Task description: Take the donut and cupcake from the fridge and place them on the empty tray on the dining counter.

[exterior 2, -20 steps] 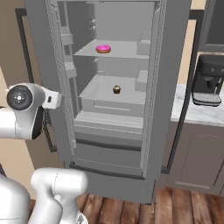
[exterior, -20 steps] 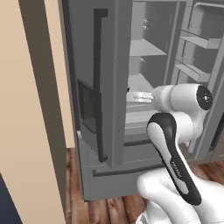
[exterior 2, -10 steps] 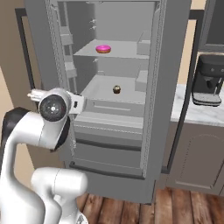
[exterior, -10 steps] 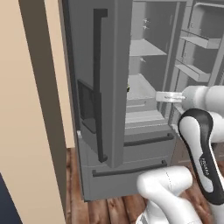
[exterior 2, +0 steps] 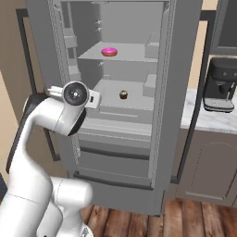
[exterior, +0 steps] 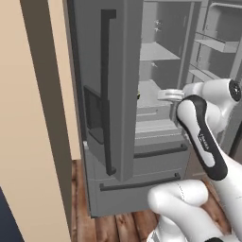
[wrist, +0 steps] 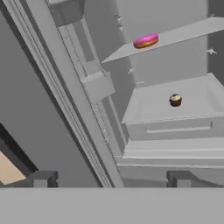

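End effector wide open, empty, facing fridge

Cameras: two base views and one hand view, all facing the open fridge.
Left base looks past the door edge; right base faces the shelves squarely; hand view sits close, tilted, sharing the donut and cupcake shelves with right base.

A black coffee machine stands on a pale marble counter above a grey base cabinet, with a dark wall cabinet overhead. Brown wood-plank flooring runs underneath; a beige wall panel stands at the far side.
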Robot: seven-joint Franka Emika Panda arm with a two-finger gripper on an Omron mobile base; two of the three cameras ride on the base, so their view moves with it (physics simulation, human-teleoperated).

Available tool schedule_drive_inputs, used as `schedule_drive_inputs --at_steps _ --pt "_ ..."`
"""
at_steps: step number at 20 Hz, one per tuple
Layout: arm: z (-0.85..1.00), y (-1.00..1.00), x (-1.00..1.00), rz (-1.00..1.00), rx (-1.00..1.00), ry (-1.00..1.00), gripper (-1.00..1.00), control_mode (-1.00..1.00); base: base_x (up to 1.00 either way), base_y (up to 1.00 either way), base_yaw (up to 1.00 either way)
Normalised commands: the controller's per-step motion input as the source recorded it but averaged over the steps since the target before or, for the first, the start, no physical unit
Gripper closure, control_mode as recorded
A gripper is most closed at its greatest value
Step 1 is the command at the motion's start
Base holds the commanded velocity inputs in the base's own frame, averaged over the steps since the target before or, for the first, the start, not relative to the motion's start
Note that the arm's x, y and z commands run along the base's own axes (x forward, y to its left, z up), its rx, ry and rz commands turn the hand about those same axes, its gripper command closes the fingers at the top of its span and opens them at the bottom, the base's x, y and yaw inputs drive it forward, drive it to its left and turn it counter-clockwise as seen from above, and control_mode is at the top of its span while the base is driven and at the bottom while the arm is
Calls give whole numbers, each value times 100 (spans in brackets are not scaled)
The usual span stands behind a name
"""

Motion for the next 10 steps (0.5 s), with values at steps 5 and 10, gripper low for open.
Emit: schedule_drive_inputs --at_steps 5,10 --pt "-58 1 77 1 0 0 -100 -100 0 0 0" --pt "-58 1 75 0 0 0 -100 -100 0 0 0"
